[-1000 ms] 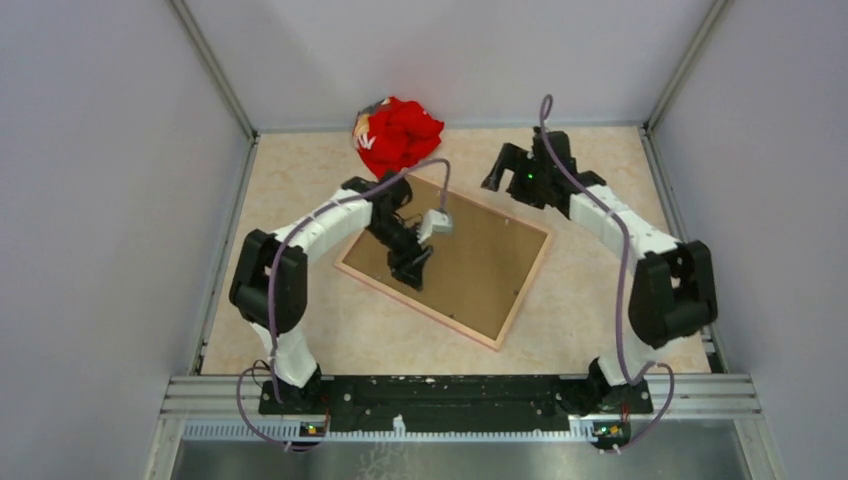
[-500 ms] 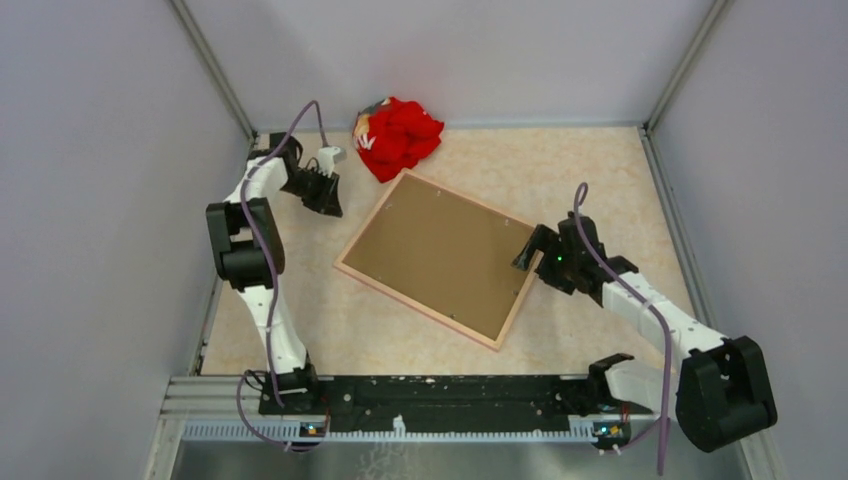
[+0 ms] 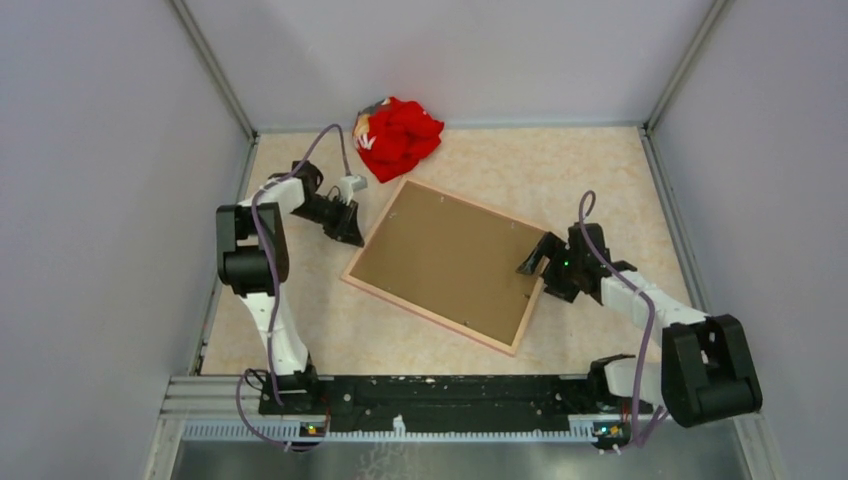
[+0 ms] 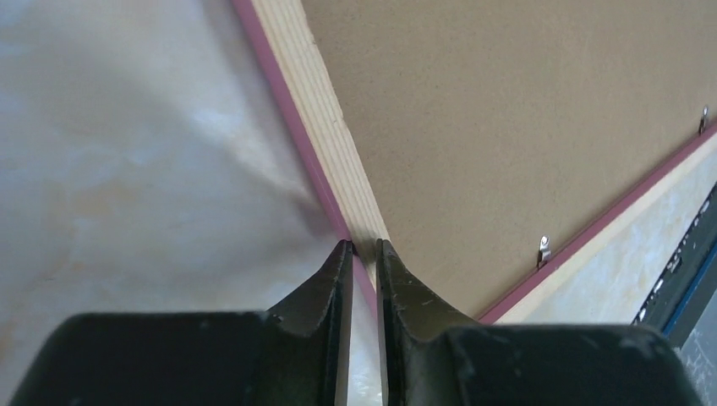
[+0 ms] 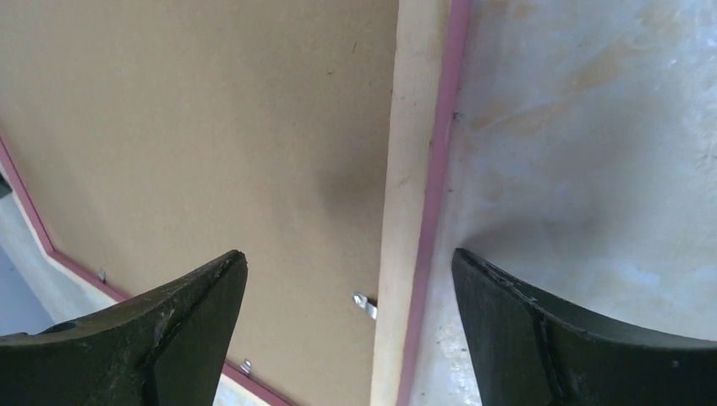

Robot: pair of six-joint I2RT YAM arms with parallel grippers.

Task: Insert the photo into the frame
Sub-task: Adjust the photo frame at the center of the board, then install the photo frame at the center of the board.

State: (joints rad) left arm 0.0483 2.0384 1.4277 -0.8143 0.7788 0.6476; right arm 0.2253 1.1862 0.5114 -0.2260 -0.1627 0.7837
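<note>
The frame [image 3: 450, 265] lies face down on the table, brown hardboard backing up, with a pink rim and light wood border. The photo is not in view. My left gripper [image 3: 350, 232] is at the frame's left edge. In the left wrist view [image 4: 363, 245] its jaws are almost closed, holding nothing, with the tips against the pink and wood edge [image 4: 325, 152]. My right gripper [image 3: 535, 262] is open at the frame's right edge. In the right wrist view [image 5: 348, 258] its jaws straddle the wood border [image 5: 414, 169], one over the backing and one over the table.
A red cloth bundle [image 3: 398, 135] lies at the back, just beyond the frame's far corner. Grey walls enclose the table on three sides. Small metal clips [image 5: 365, 304] hold the backing along the frame's border.
My left arm has swung from over the frame's middle to the frame's left edge. The frame has shifted a little to the right. My right gripper stays at the right edge.
</note>
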